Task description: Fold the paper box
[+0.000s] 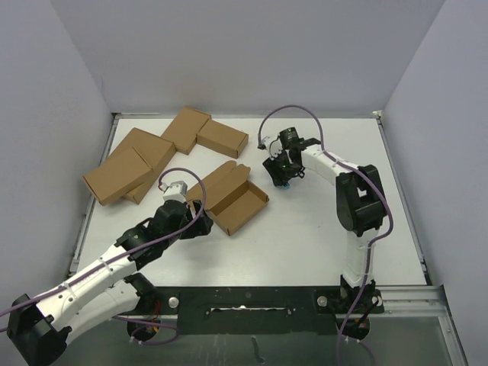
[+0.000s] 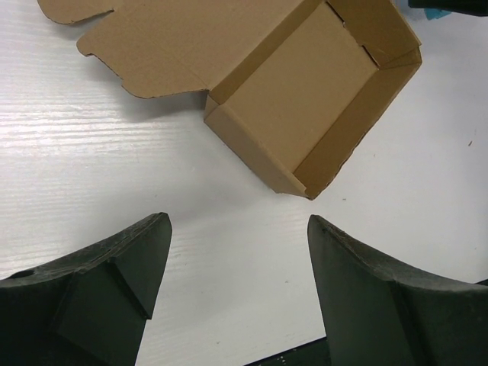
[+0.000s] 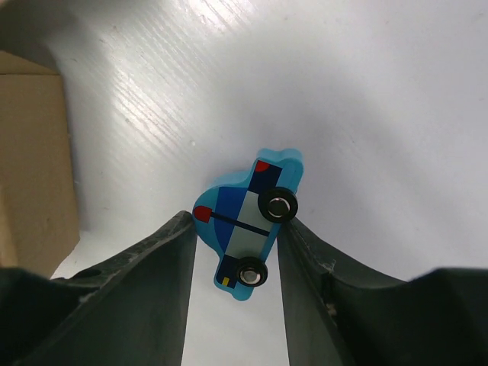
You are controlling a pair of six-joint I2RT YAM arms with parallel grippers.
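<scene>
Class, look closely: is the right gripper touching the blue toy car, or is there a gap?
Touching. The right wrist view shows the right gripper with its fingers against both sides of the blue toy car, with no gap showing.

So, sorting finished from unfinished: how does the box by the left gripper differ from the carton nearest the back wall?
The paper box lies open, lid flap spread flat, tray walls raised; the far carton is closed. The paper box sits alone; the far carton lies among other cartons. Both are brown cardboard.

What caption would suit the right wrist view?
Right end effector pinching a blue toy car on the white table, paper box at the left edge.
</scene>
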